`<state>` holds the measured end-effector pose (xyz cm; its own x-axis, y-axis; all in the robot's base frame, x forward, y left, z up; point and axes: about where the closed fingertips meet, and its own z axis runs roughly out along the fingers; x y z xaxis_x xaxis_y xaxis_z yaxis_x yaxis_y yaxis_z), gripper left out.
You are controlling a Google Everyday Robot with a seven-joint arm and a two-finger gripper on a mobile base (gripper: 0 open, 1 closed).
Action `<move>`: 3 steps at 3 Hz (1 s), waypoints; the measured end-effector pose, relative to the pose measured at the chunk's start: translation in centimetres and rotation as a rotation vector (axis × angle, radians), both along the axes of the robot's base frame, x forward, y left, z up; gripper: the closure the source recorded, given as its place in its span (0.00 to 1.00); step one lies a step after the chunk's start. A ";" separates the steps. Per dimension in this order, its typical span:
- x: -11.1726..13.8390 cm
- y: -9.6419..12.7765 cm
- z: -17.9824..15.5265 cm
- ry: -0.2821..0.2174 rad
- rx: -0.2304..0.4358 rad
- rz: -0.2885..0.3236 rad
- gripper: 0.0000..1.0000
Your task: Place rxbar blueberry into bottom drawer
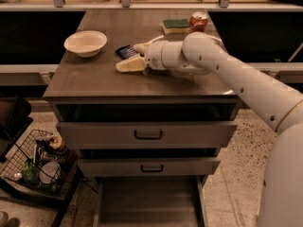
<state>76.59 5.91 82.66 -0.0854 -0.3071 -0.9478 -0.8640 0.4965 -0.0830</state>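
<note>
On cabinet top, pincer spread around rxbar blueberry, long axis diagonal

Dim, warm, lit from above. Soft shadow under white robot arm toward brown bench top's right edge. Pale two-finger gripper mid-bench, brightest.

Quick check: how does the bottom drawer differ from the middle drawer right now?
The bottom drawer is pulled far out, its flat floor exposed; the middle drawer shows only its front. The middle drawer's dark handle faces the camera; the bottom drawer's front is out of frame. Both are grey, in one cabinet. The end effector is open, up at the countertop, close to the rxbar blueberry.
</note>
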 end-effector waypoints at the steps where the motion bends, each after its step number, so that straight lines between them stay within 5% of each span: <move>1: 0.0 0.0 0.3 0.000 0.000 0.000 0.83; 2: 0.0 0.0 0.6 0.000 0.000 0.001 1.00; 3: 0.0 0.0 0.6 0.000 0.000 0.001 1.00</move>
